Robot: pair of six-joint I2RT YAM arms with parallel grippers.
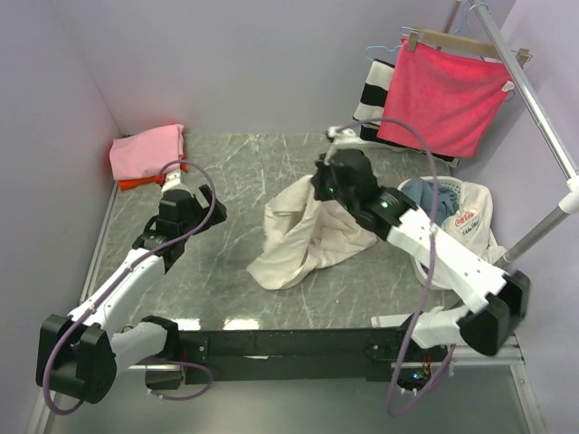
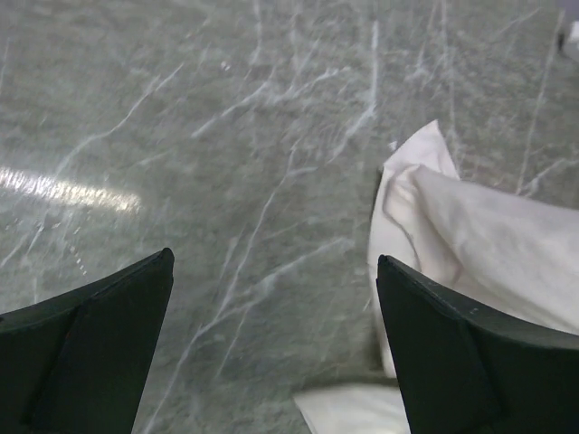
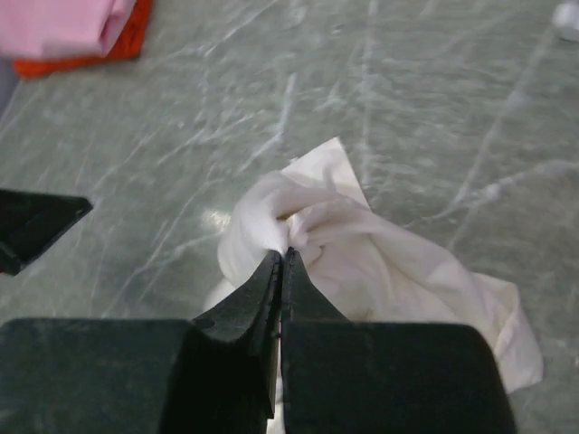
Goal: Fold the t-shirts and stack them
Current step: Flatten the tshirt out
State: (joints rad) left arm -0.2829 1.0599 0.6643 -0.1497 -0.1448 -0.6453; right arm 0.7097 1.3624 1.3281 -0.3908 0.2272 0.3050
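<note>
Three shirts are on the bench (image 1: 226, 163) outside the basket. We find the cream tee (image 1: 303, 235) crumpled in the centre of the overhead frame, unfolded, its upper part rising to the right tool (image 3: 281, 256). The pink shirt (image 1: 149, 149) lies folded at the upper left of that frame, on top of the orange-red shirt (image 1: 134, 183), of which only a strip shows beneath.

Right tool: jaws together, clamped on a bunched ridge of the cream tee; the wrist view shows cloth gathered at the very tips. Left tool (image 2: 273, 271): jaws wide apart, holding nothing, above bare bench, with the tee's edge just beside the jaw at lower right of its wrist view.

Handling, in our judgement: the tee is light, limp cotton. It will sag from any single point, will not keep a shape, and is not fragile. The bench looks smooth, so the cloth should slide when dragged. A pinch on a bunch gives little control of the outline. We advise taking hold at two separate points on one edge, both shoulders or both hem corners, one per tool, to spread it flat. Those corners are buried in the folds and we cannot pick them out.
</note>
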